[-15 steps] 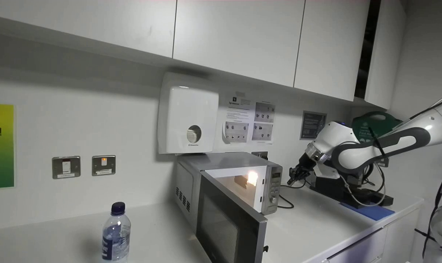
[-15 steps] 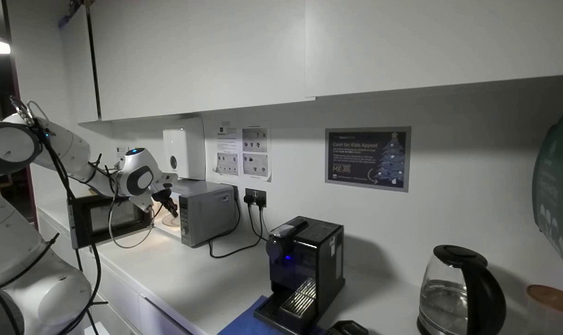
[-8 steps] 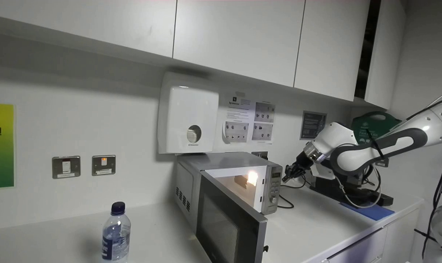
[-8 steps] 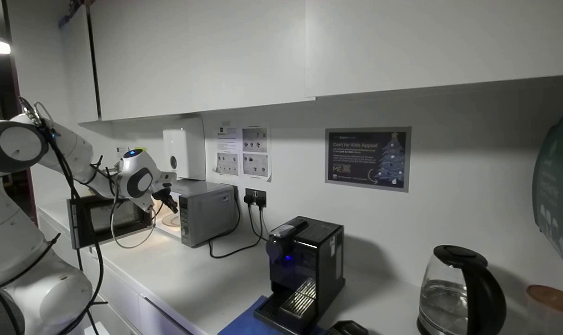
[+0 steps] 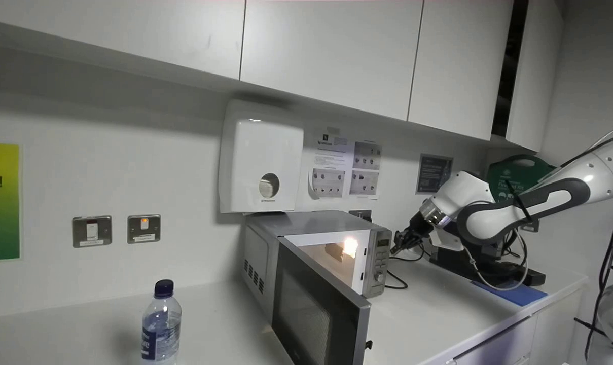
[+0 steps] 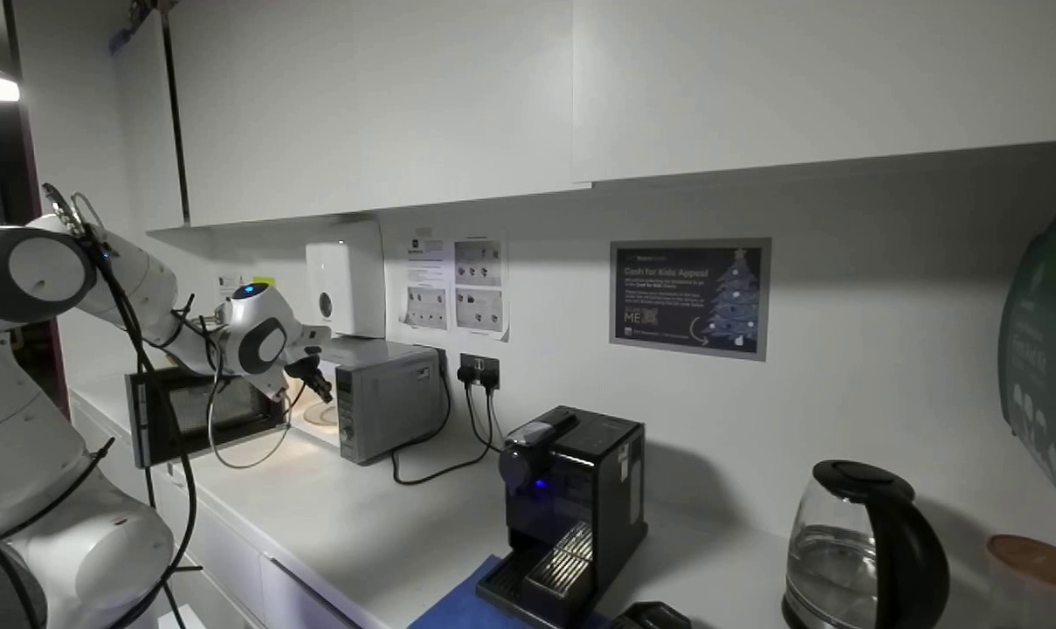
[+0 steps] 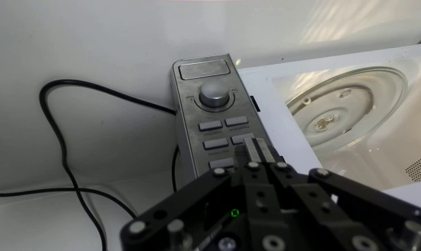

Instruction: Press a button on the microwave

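Observation:
The silver-grey microwave (image 5: 311, 223) stands on the counter with its dark glass door (image 5: 303, 309) wide open and its inside lit; it also shows in an exterior view (image 6: 392, 406). In the wrist view its control panel (image 7: 193, 118) appears upside down, with a round knob (image 7: 214, 94) and several grey buttons (image 7: 216, 143). My gripper (image 7: 259, 141) is shut and empty, its two fingertips side by side. The tips overlap a button (image 7: 241, 137) in the column nearer the cavity and hide buttons below. Contact cannot be told. The gripper also shows in both exterior views (image 5: 395, 249) (image 6: 325, 395).
A water bottle (image 5: 161, 324) stands on the counter near the open door. A black coffee machine (image 6: 576, 507) and a kettle (image 6: 859, 550) stand along the counter. A black cable (image 7: 64, 139) runs beside the microwave. Wall cupboards (image 5: 331, 56) hang above.
My gripper has moved a little towards the microwave's control panel, rising slightly over the first half second. In the last half second it has moved only very little. The microwave and its door have not moved.

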`<state>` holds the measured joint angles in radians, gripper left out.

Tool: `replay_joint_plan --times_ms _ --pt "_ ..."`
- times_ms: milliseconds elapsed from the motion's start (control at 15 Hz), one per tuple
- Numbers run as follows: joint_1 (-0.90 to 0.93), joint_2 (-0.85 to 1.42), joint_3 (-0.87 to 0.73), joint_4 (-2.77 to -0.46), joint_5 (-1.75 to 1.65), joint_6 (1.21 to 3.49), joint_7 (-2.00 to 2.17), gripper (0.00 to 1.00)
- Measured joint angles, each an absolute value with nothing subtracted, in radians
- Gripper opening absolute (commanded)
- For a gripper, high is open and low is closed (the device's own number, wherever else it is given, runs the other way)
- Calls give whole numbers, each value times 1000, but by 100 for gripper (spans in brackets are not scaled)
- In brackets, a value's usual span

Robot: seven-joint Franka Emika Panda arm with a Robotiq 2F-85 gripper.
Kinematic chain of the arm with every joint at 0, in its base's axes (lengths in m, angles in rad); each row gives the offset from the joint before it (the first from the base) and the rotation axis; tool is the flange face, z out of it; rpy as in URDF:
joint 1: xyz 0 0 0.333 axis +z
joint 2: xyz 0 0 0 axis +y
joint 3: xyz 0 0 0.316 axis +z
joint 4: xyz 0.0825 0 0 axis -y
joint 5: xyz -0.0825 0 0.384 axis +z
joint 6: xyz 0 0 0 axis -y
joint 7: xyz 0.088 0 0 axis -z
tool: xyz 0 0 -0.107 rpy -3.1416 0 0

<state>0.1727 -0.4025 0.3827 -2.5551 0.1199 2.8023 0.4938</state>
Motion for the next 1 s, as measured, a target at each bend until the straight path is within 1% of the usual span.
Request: replay_joint_plan --times_ms 1000 --pt "172 -372 383 -2563 119 2804 490 0"
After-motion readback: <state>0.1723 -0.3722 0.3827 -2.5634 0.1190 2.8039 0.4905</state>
